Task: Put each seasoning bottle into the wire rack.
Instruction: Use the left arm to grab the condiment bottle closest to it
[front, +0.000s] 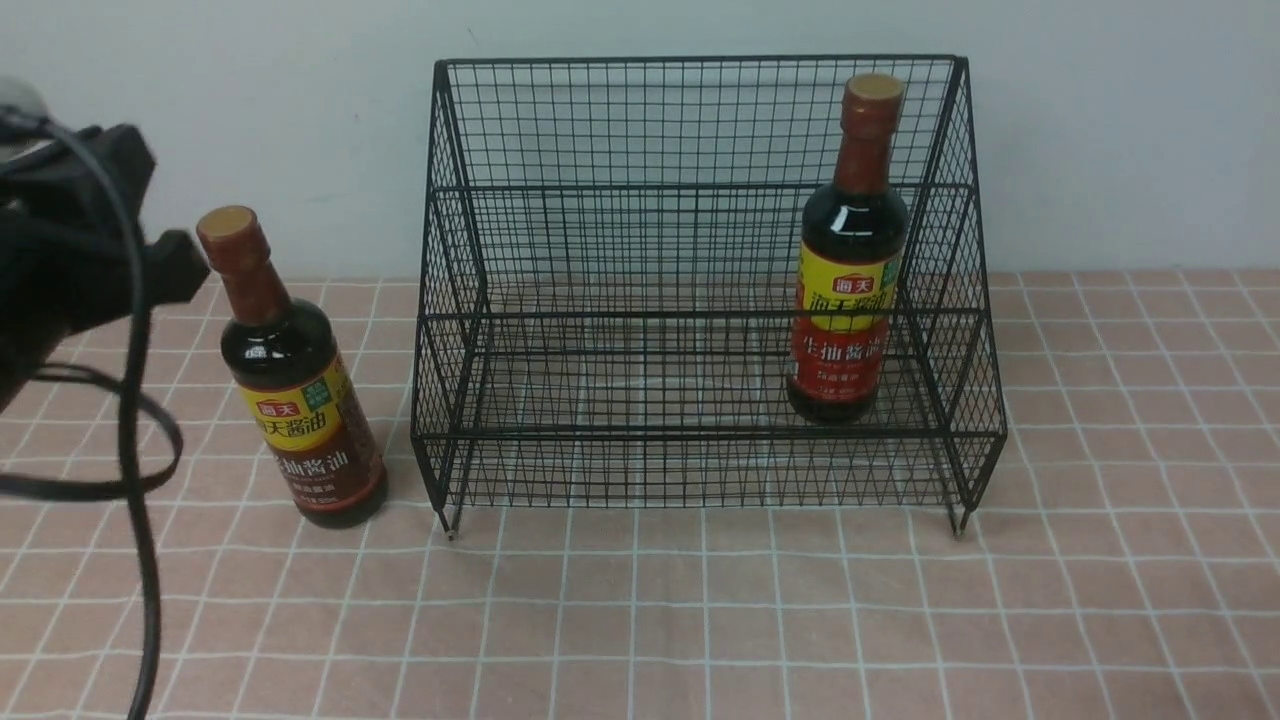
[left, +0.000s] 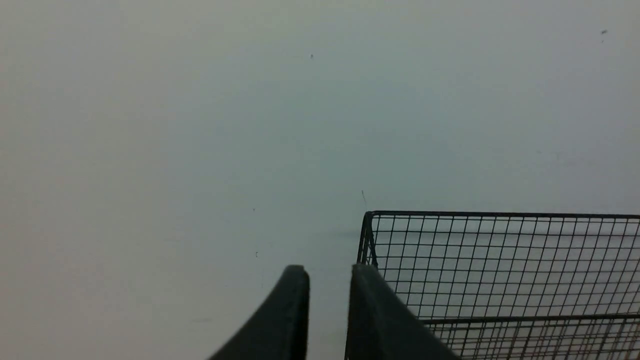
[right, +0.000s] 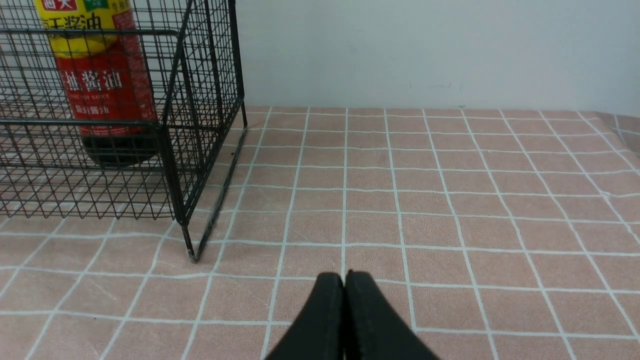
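Brown-label bottle (front: 305, 400) leaning left, red-label bottle (front: 845, 300) upright in rack (front: 690, 432), left hand (left: 327, 270) ajar, right hand (right: 344, 275) closed

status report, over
Left gripper ajar, empty; right gripper shut. Red-label soy sauce bottle in wire rack; brown-label soy sauce bottle outside, on tablecloth. Nothing blocking.

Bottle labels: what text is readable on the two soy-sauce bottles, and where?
"海天": red badge on the yellow label of both the red-label bottle in the wire rack and the brown-label bottle beside it.
"生抽酱油": lower label of each bottle.
Other print on both labels: too blurred to read.
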